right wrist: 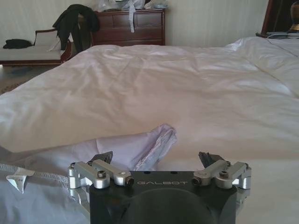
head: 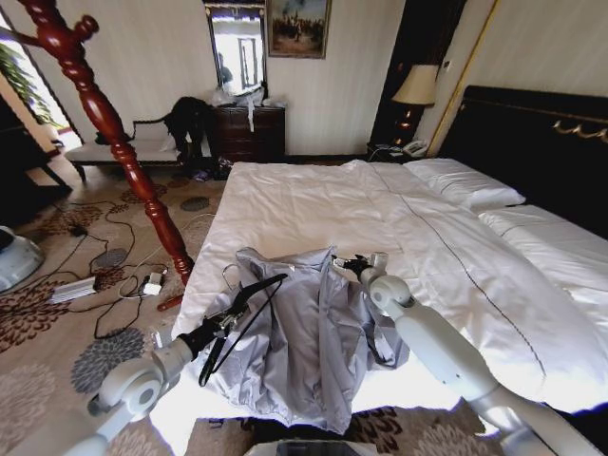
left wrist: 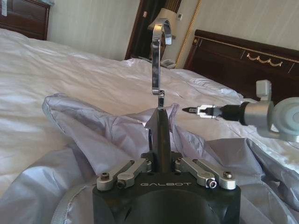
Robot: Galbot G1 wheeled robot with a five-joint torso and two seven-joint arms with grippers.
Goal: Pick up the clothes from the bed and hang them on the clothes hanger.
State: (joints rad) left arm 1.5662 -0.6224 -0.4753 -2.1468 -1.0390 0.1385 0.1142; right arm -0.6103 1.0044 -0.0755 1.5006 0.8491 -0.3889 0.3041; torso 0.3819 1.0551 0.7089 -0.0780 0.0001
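The light grey clothes (head: 309,347), one crumpled jacket, lie on the near end of the white bed (head: 313,204), reaching its foot edge. My left gripper (head: 228,321) is shut on the black clothes hanger (head: 249,304) and holds it over the jacket's left side. In the left wrist view the gripper (left wrist: 160,158) clamps the hanger's neck (left wrist: 160,133), and the silver hook (left wrist: 158,56) points up. My right gripper (head: 350,266) hovers at the jacket's far edge by the collar. It is open (right wrist: 155,158), with a fold of the clothes (right wrist: 140,147) just beyond its fingers.
A tall red coat stand (head: 119,142) rises left of the bed, with cables and a power strip (head: 95,280) on the carpet at its foot. A bench (head: 104,152), a black garment heap (head: 185,119) and a dresser (head: 249,133) line the far wall. The black headboard (head: 541,142) is on the right.
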